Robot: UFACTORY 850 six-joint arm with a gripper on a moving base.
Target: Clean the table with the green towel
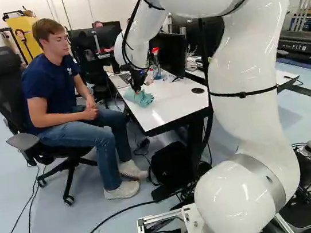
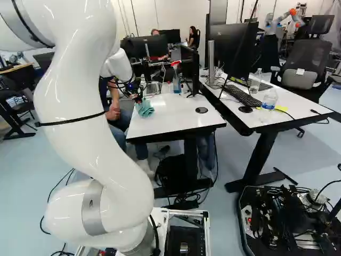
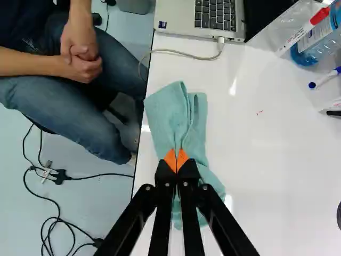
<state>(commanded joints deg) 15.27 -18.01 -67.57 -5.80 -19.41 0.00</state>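
Note:
In the left base view my gripper (image 1: 135, 83) is low over the near-left part of the white table (image 1: 174, 105), at the green towel (image 1: 144, 99). The wrist view shows the gripper (image 3: 176, 161) with its orange pads close together, pinching a fold of the towel (image 3: 170, 114). The cloth lies bunched and folded along the table's edge, reaching out ahead of the fingertips and back under the fingers, which hide part of it. A small red mark (image 3: 259, 112) shows on the white top beside the towel.
A laptop (image 3: 213, 16) with a cable lies ahead of the towel. A spray bottle (image 2: 176, 80), a red-capped marker (image 3: 302, 31) and a blue-capped marker (image 3: 324, 78) are farther across. A person sits close beside the table edge. Another robot (image 2: 285, 18) stands far back.

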